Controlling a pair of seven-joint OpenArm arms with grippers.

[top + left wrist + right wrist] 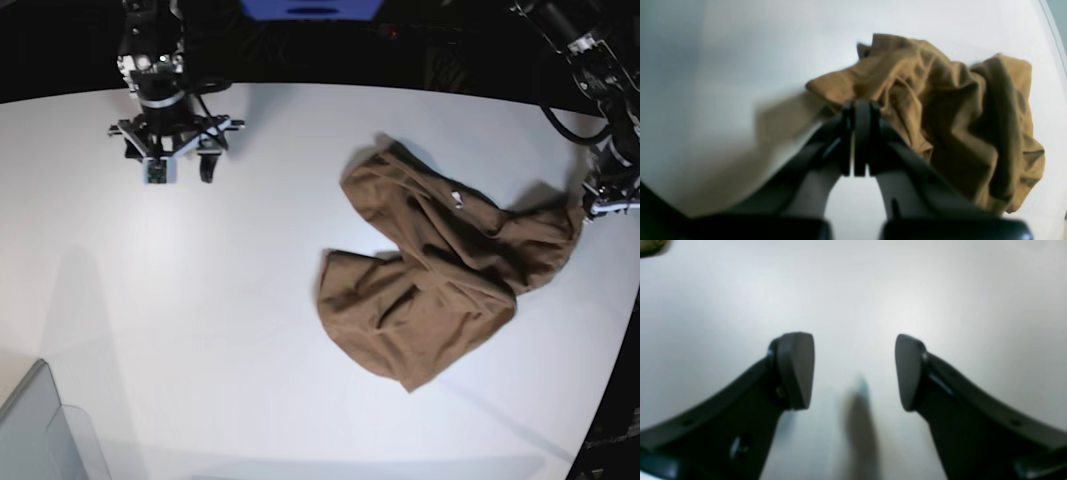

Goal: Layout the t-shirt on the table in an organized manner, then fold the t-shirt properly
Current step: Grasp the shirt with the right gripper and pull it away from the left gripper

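The left gripper (860,140) was clamped shut at far right, while the right gripper (855,371) hung wide open at far left.

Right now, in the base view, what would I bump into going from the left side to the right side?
grey bin → right gripper, its fingers wide open over the white table → brown t-shirt, crumpled → left gripper, shut on the t-shirt's edge.

Black arms, black cables, curved dark right gripper (855,371) jaws with rounded flat pads (796,370)
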